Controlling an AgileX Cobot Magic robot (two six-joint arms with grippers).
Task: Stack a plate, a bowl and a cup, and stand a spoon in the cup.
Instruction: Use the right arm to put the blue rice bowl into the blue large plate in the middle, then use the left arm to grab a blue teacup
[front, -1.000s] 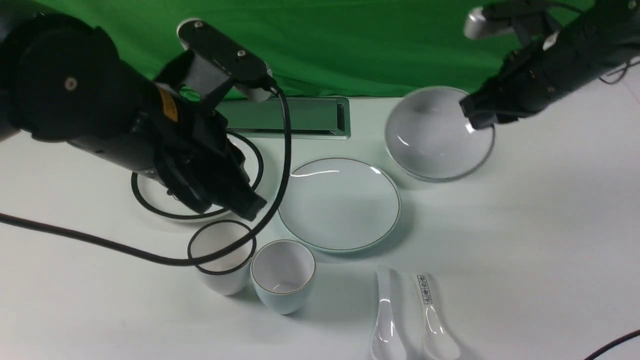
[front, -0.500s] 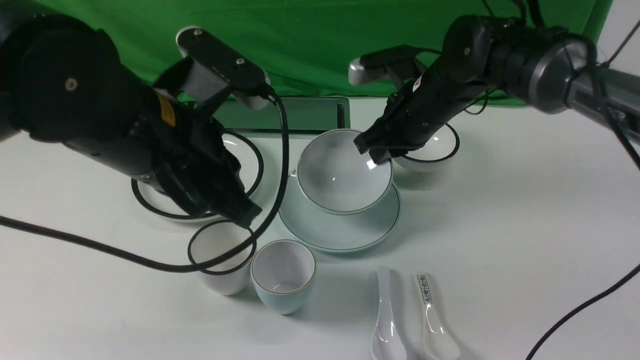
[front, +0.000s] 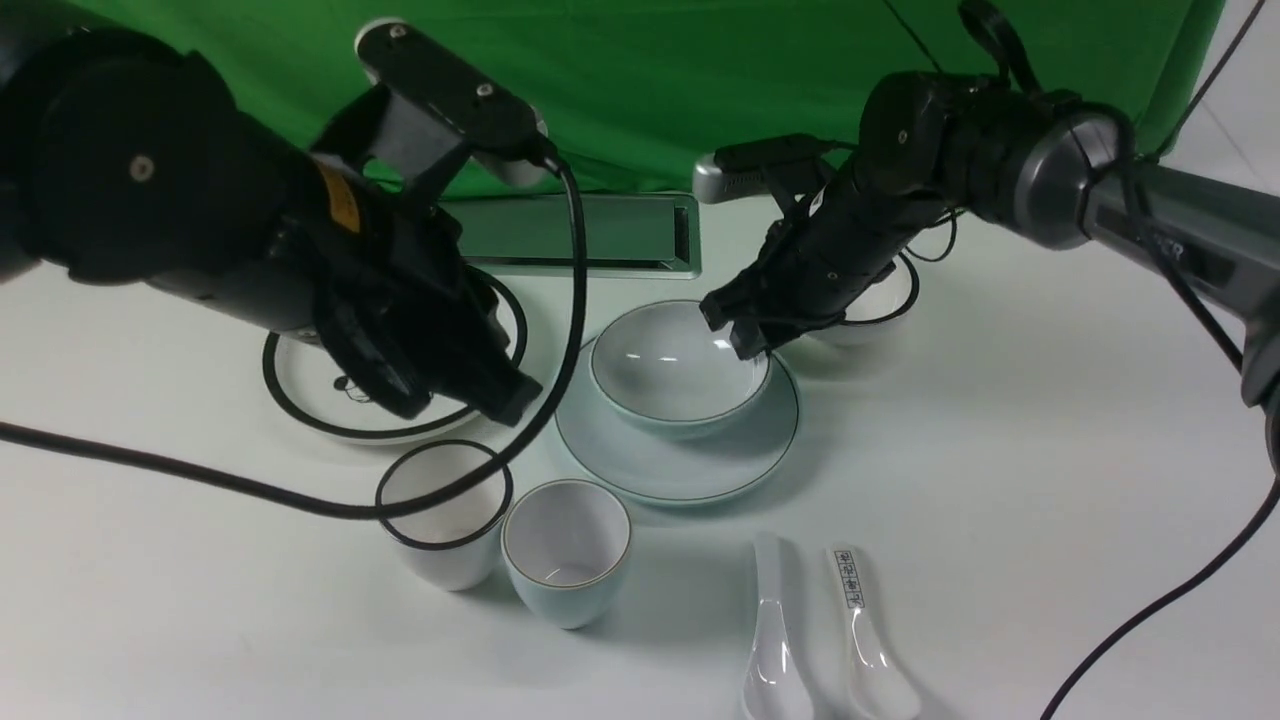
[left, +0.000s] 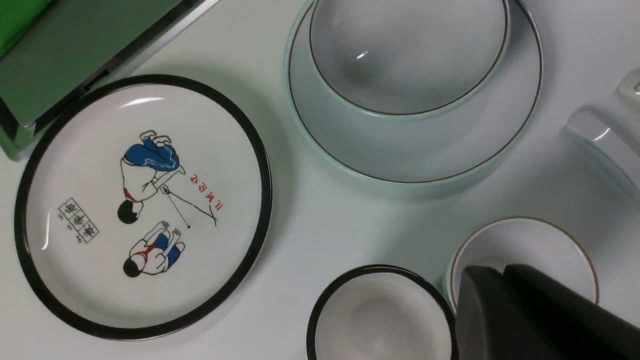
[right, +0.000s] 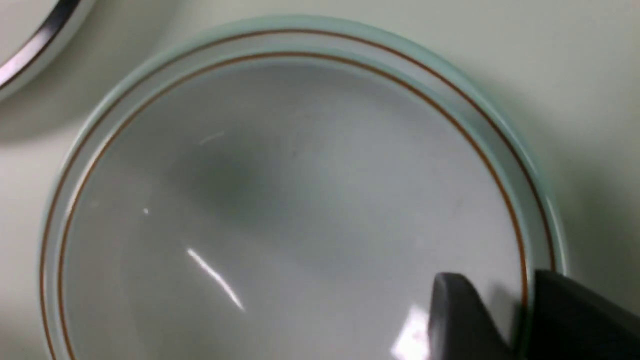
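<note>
The pale bowl (front: 670, 365) sits upright on the pale plate (front: 680, 470) in the middle of the table. My right gripper (front: 740, 325) is opening around the bowl's far right rim, one finger inside and one outside, as the right wrist view (right: 520, 300) shows over the bowl (right: 300, 200). My left gripper (front: 510, 400) is shut and empty, hovering above the pale cup (front: 565, 550), which stands upright in front of the plate. In the left wrist view its tips (left: 500, 272) overlap the cup (left: 525, 245). The plain white spoon (front: 770, 630) lies at the front.
A black-rimmed cup (front: 440, 510) stands touching the pale cup's left side. A black-rimmed cartoon plate (front: 310, 385) lies under my left arm. A black-rimmed bowl (front: 880, 300) sits behind my right gripper. A printed-handle spoon (front: 865, 630) lies beside the plain one. A metal tray (front: 580, 235) is at the back.
My right gripper carried the bowl from the far right over to the plate and lowered it onto it. My left gripper shifted slightly up and right.
</note>
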